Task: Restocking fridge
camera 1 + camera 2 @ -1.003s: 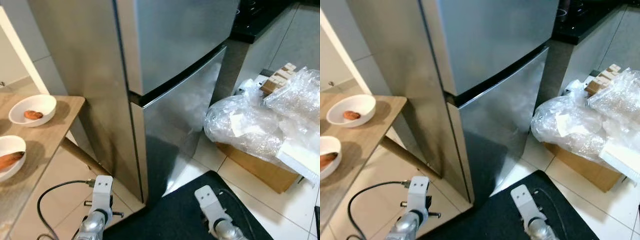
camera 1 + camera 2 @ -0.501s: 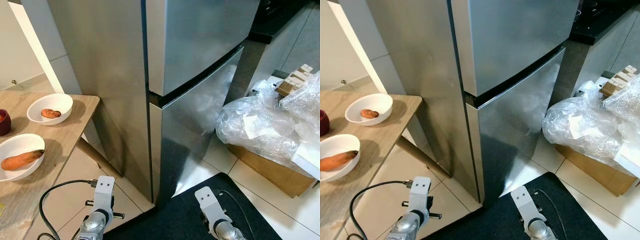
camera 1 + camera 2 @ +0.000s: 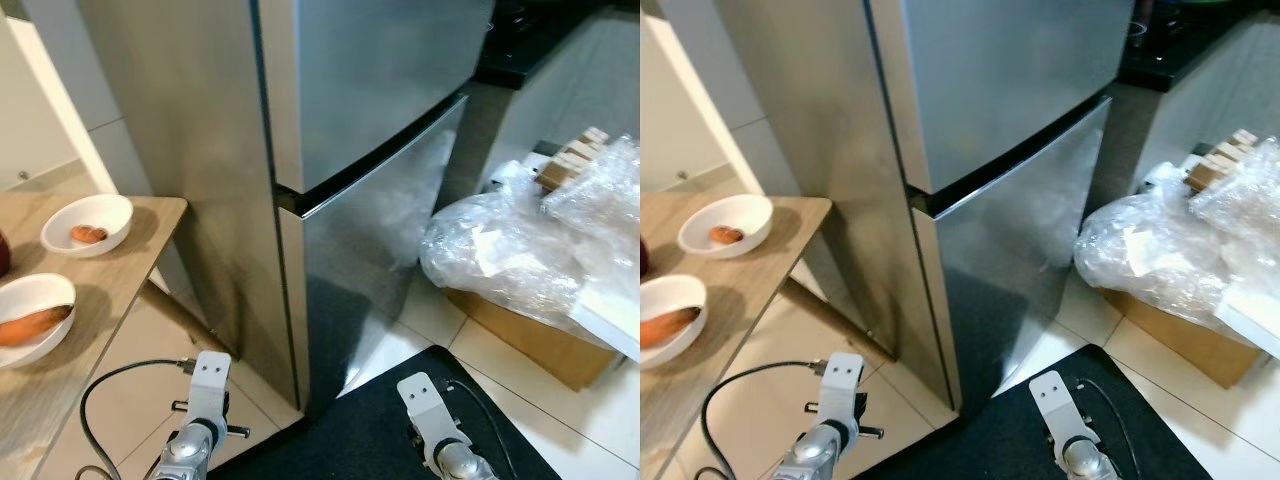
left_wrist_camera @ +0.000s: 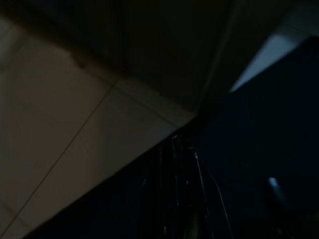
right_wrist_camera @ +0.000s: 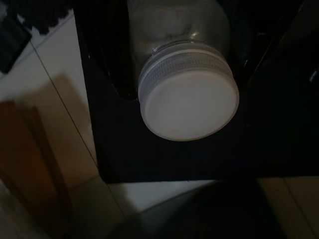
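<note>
Fingers [image 5: 104, 59] of the right gripper [image 5: 184, 74] are clamped on a white-lidded jar [image 5: 187, 99]; whether the left gripper's are apart cannot be told. Fridge [image 3: 370, 130] doors are shut — the idle left arm should be raised to open one first.

Shut fridge [image 3: 370, 150] between table [image 3: 110, 290] and plastic-wrapped box [image 3: 530, 260]

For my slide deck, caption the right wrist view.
Right gripper holding a clear jar with a white lid above a black surface.

A wooden table [image 3: 120, 262] holds two white bowls [image 3: 86, 222]. Crumpled clear plastic [image 3: 510, 250] lies over a cardboard box [image 3: 530, 345].
</note>
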Robot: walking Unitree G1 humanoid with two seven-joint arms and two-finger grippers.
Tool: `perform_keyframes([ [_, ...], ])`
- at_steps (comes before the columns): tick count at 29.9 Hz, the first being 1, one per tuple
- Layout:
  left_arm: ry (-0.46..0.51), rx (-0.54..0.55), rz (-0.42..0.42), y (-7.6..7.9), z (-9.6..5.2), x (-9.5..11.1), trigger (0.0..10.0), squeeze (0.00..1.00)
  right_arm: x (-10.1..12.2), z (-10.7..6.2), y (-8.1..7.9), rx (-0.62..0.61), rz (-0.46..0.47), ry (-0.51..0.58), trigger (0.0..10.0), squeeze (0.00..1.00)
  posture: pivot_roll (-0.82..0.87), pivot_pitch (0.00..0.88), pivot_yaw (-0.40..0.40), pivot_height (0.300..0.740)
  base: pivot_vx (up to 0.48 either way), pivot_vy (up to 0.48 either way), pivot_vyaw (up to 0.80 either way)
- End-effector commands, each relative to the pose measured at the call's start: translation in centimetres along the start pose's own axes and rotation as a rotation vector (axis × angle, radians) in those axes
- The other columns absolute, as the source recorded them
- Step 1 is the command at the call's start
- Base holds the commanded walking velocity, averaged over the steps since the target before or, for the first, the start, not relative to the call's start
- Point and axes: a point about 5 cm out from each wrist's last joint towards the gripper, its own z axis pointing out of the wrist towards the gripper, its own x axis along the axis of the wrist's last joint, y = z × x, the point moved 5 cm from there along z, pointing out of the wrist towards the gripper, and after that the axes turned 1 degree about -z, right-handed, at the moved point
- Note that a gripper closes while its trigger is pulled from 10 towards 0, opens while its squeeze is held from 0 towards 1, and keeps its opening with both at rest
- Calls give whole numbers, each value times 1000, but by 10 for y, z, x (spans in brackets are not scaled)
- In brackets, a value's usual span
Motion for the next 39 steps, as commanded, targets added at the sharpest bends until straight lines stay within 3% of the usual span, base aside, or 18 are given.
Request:
perform_keyframes([
  [1,-5,-2,-1,3,0,-2,10000,0,0,0,-1,3,10,-1,10000,0,-109,51,43,740,0,0,0],
  [19,-3,8,1,-1,-1,-3,10000,0,1,0,-5,8,20,2,10000,0,-99,54,46,740,0,0,-623],
  [39,17,4,-4,2,0,1,10000,0,6,1,-4,13,-2,20,10000,0,-101,52,41,740,0,0,0],
])
